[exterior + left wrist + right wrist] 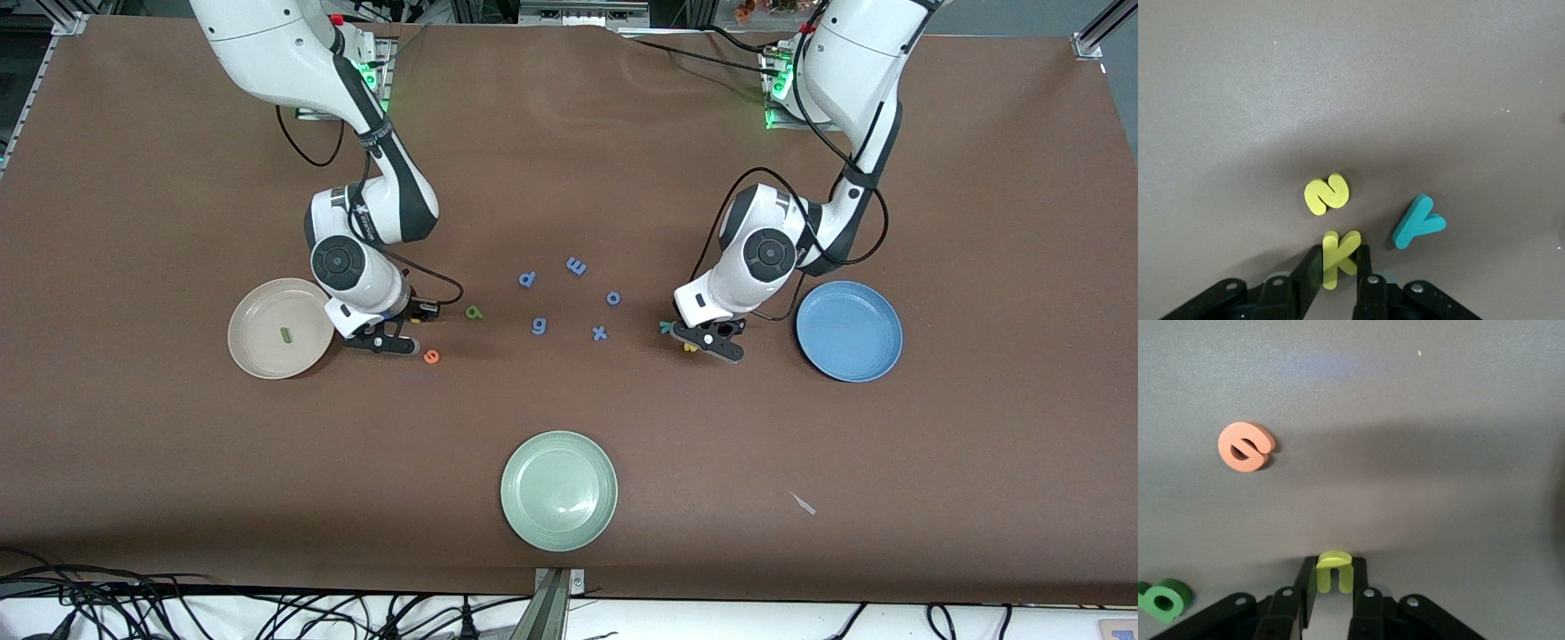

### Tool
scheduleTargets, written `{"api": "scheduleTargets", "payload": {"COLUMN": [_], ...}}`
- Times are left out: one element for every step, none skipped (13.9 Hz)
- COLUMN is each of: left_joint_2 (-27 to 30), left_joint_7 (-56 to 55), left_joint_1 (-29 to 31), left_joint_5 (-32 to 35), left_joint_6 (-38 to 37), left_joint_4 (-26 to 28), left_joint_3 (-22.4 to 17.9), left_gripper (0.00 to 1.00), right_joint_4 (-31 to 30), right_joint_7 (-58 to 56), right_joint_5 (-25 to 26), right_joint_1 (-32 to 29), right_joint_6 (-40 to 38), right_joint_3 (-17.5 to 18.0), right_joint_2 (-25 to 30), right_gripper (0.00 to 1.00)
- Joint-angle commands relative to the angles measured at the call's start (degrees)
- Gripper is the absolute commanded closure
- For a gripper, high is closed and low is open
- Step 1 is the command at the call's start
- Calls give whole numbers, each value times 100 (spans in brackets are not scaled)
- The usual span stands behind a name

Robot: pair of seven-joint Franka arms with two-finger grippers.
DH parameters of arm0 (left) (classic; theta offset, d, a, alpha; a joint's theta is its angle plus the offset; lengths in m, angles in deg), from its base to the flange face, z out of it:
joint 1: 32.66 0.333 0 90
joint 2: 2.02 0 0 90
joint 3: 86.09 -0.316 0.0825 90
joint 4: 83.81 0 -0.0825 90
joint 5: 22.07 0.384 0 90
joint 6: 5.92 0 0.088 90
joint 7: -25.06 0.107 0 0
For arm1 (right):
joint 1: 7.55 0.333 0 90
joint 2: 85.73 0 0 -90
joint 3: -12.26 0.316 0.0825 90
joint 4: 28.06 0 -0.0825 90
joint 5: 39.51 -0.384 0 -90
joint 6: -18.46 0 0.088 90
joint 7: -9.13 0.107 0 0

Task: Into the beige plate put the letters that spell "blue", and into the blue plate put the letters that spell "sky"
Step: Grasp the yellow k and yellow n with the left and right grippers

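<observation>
The beige plate (258, 351) lies toward the right arm's end of the table with the dark green "l" (285, 335) in it. Beside it, my right gripper (384, 340) (1334, 577) is down at the table, shut on the yellow "u" (1334, 568). The orange "e" (431, 356) (1245, 447) and green "b" (474, 312) (1163, 599) lie loose close by. Next to the blue plate (849, 331), which holds nothing, my left gripper (707, 340) (1338, 260) is shut on the yellow "k" (1336, 250). The yellow "z" (1327, 194) and teal "y" (665, 327) (1417, 222) lie beside it.
Blue letters lie mid-table between the arms: "p" (527, 279), "m" (576, 265), "o" (613, 298), "g" (539, 326), "x" (600, 333). A pale green plate (558, 490) sits nearer the front camera. A small pale scrap (803, 503) lies toward the left arm's end.
</observation>
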Motion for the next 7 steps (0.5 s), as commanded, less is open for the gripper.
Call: {"api": "scheduleTargets", "payload": {"left_joint_2": [-93, 30, 257, 512, 749, 969, 1154], "left_joint_7": [184, 158, 149, 175, 263, 411, 709], "left_joint_1": [-75, -48, 4, 187, 459, 653, 855], "left_joint_5": [-158, -158, -141, -132, -123, -123, -123], "left_joint_6": [-7, -42, -129, -383, -637, -771, -833], "left_joint_4": [-80, -71, -27, 51, 130, 253, 446], "left_joint_3": [-79, -123, -228, -263, -264, -264, -272], "left_gripper": [100, 100, 100, 100, 100, 100, 100], "right_joint_4": [75, 268, 470, 654, 752, 770, 771], "right_joint_7": [-119, -250, -582, -960, -1312, -1724, -2128], "right_joint_5": [-73, -56, -64, -64, -64, -56, -55], "right_joint_1": [-55, -90, -125, -134, -134, -134, -169], "right_joint_6": [-219, -622, -1139, -1518, -1748, -1829, -1830], "right_joint_3": [-12, -91, -318, -503, -722, -916, -1118], "right_joint_2": [106, 132, 158, 167, 168, 168, 159], "right_gripper": [95, 95, 95, 95, 95, 95, 95]}}
